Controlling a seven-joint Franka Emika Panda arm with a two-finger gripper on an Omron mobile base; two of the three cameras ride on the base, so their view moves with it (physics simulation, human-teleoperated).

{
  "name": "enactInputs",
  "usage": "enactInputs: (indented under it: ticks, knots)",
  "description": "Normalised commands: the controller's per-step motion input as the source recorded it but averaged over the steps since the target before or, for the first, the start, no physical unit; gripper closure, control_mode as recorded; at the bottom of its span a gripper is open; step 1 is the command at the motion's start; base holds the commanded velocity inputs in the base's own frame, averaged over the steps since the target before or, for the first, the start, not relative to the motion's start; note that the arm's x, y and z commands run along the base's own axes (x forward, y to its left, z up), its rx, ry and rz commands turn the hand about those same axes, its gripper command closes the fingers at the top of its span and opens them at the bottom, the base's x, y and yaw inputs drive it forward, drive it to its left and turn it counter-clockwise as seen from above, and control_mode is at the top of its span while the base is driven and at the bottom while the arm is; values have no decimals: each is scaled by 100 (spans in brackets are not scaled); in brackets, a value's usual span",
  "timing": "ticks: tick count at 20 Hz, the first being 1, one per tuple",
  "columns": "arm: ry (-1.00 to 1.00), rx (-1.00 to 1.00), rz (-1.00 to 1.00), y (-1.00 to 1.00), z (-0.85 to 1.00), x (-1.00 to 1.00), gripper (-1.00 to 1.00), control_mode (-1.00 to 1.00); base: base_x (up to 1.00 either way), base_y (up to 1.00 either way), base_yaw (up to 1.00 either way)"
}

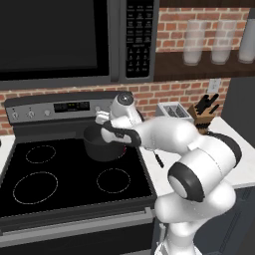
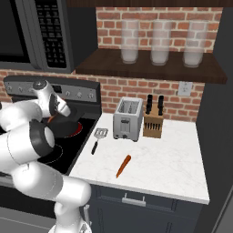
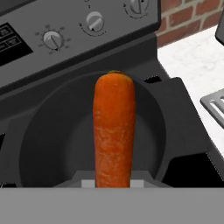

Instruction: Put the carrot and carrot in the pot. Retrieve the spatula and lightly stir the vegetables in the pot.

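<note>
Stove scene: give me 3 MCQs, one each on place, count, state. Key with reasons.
1. Where does the spatula lie?
A. in the pot
B. on the white counter beside the stove
C. on the shelf

2. How many carrots are in view?
A. one
B. two
C. three

3. What is the claw doing?
A. hanging open
B. shut on the spatula
C. shut on a carrot over the pot

Key:
1 B: the right base view shows it on the counter, left of the toaster.
2 B: one held carrot, one loose carrot on the counter.
3 C: the hand view shows the held carrot above the pot, whose inside looks empty.
</note>
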Motion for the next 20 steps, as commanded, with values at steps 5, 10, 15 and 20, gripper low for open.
enactInputs:
  ticks: [5, 10, 15, 20]
  knots:
    - [0, -2, -2, 10, -1, 18, 100, -100, 0, 0, 0]
    - [0, -5, -3, 17, -12, 18, 100, -100, 0, 0, 0]
    - [0, -3, -2, 7, -19, 15, 100, -100, 0, 0, 0]
    - [0, 0, 0, 0, -17, 14, 100, -100, 0, 0, 0]
